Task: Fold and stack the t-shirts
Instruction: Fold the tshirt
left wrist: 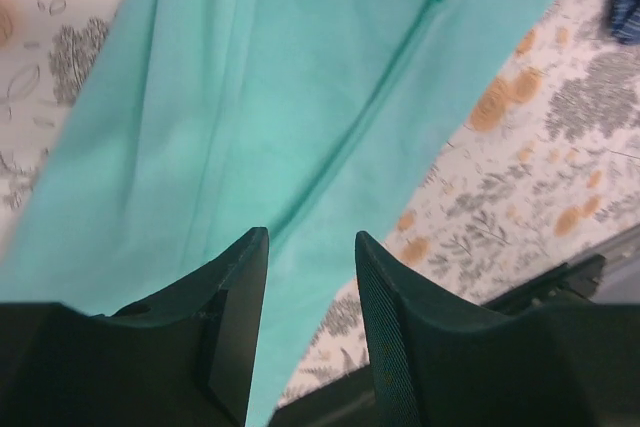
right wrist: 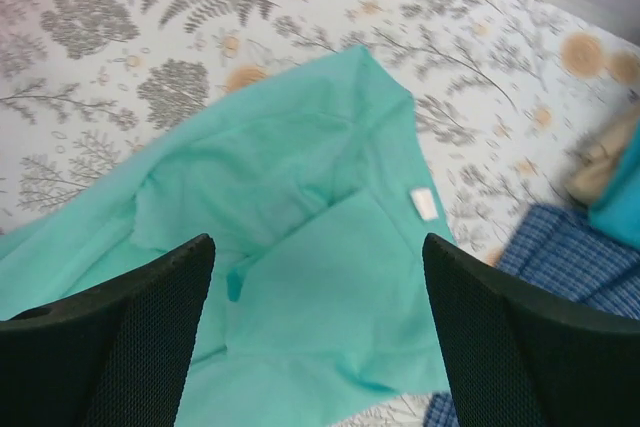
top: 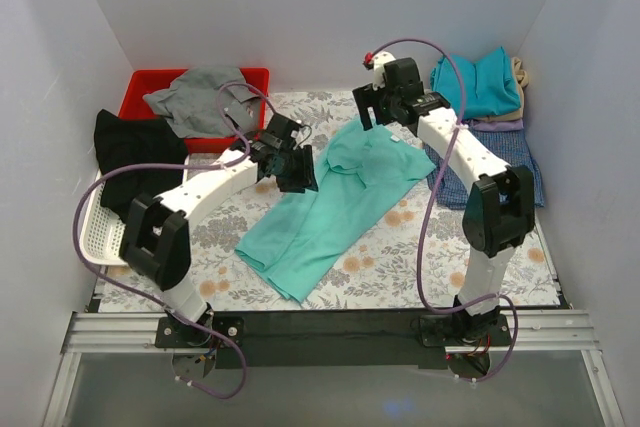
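A mint-green t-shirt (top: 335, 202) lies crumpled and stretched diagonally across the floral table. It fills the left wrist view (left wrist: 270, 97) and shows in the right wrist view (right wrist: 300, 247) with a white label (right wrist: 424, 203). My left gripper (top: 290, 162) is open and empty above the shirt's left edge (left wrist: 310, 247). My right gripper (top: 375, 112) is wide open and empty above the shirt's collar end (right wrist: 315, 267). A teal-blue shirt (top: 478, 82) lies folded on lavender and beige ones, on a blue check shirt (top: 500, 162) at the back right.
A red bin (top: 195, 97) at the back left holds a grey garment (top: 200, 97). A black garment (top: 135, 157) drapes over a white basket (top: 95, 232) at the left. White walls enclose the table. A black rail (top: 330, 327) runs along the near edge.
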Motion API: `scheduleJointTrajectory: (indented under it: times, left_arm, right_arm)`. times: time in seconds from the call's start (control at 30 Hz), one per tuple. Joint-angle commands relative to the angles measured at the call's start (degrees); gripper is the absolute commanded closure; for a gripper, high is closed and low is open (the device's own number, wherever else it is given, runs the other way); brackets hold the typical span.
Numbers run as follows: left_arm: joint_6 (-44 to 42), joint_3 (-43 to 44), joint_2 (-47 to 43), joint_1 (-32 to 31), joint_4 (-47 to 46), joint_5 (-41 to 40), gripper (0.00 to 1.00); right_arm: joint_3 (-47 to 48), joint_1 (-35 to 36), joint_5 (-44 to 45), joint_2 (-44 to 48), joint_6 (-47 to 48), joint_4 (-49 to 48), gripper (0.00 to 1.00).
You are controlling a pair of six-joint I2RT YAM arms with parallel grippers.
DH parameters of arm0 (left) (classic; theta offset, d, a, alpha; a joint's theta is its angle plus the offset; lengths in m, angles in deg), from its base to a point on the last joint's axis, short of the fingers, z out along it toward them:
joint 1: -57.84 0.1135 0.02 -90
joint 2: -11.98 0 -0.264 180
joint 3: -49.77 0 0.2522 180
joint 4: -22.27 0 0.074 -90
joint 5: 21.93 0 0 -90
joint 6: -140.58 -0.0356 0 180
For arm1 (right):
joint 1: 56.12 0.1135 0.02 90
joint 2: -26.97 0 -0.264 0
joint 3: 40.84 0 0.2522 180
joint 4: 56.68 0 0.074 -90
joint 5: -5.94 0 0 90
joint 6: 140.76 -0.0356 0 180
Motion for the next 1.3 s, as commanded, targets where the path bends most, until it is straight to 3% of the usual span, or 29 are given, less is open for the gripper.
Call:
scheduleJointTrajectory:
  times: [0.0, 0.27, 0.47, 0.7, 0.97, 1.17, 1.27]
  left_arm:
    - [-5.87, -0.2, 7.66, -0.12, -0.84, -3.04, 0.62]
    - [-6.93, -3.54, 14.01, -0.03, -6.12, 0.3, 0.63]
    - [-4.56, -8.1, 12.18, -0.12, -5.51, 1.79, 0.63]
    - [0.8, -14.96, 7.44, -0.64, -3.84, 9.44, 0.63]
    - [6.25, -15.5, 2.94, -3.63, -3.76, 15.85, 0.63]
    - [7.93, -11.64, 5.92, -7.41, -5.78, 20.16, 0.63]
    - [7.14, -8.57, 5.94, -8.2, -5.51, 19.99, 0.64]
  right_arm:
    - [-7.77, -0.74, 8.27, 1.64, -4.9, -0.04, 0.1]
    - [-22.72, -1.62, 9.43, 4.37, -11.93, -3.55, 0.11]
    - [-23.09, -1.79, 7.76, 0.16, -13.52, -3.38, 0.12]
    - [-7.28, -1.62, -1.9, -17.82, -12.73, 5.3, 0.15]
    - [11.0, 0.23, -11.56, -29.88, -7.02, 8.04, 0.14]
    - [25.06, 0.23, -19.22, -35.88, 0.01, 11.12, 0.12]
    - [25.61, 0.14, -16.68, -33.44, 1.6, 9.64, 0.12]
